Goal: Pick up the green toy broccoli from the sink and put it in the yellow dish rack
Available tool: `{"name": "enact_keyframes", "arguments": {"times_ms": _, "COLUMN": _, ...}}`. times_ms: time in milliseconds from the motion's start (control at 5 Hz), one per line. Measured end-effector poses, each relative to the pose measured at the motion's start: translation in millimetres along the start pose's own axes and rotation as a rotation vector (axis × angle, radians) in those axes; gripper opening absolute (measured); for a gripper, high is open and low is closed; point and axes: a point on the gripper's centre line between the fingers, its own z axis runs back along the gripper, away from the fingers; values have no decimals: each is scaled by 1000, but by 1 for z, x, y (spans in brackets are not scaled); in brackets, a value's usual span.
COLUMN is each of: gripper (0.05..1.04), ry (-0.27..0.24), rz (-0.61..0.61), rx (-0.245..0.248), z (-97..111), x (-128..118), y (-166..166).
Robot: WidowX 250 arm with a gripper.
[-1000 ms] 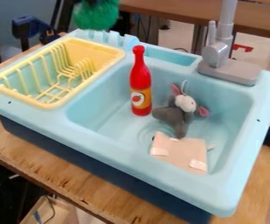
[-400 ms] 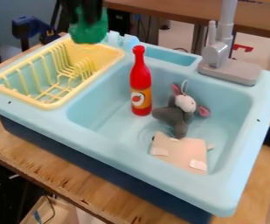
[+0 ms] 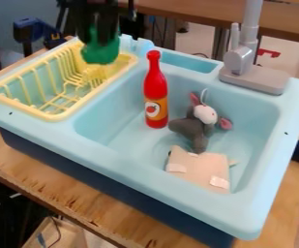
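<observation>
One green thing (image 3: 101, 51): at 11 o'clock in the view, hanging over the far end of the yellow rack (image 3: 48, 116).
Gripper (image 3: 100, 35): at 11 o'clock, pointing down, its fingers closed on the green thing.
Red bottle (image 3: 156, 87): upright in the blue sink (image 3: 106, 138), just off centre toward 12 o'clock.
Bottle label (image 3: 152, 110): orange, with a red tomato-like picture on white.
Plush animal (image 3: 190, 128): at 3 o'clock, grey with pink ears, in the basin.
Tan piece (image 3: 198, 167): between 4 and 5 o'clock, with pale patches.
Faucet (image 3: 241, 59): between 1 and 2 o'clock.
</observation>
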Motion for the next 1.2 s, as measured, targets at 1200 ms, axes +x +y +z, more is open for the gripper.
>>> {"name": "enact_keyframes", "arguments": {"times_ms": 1200, "gripper": 457, "ry": 56, "rz": 20, "rx": -28, "z": -40, "x": 22, "y": 7}}
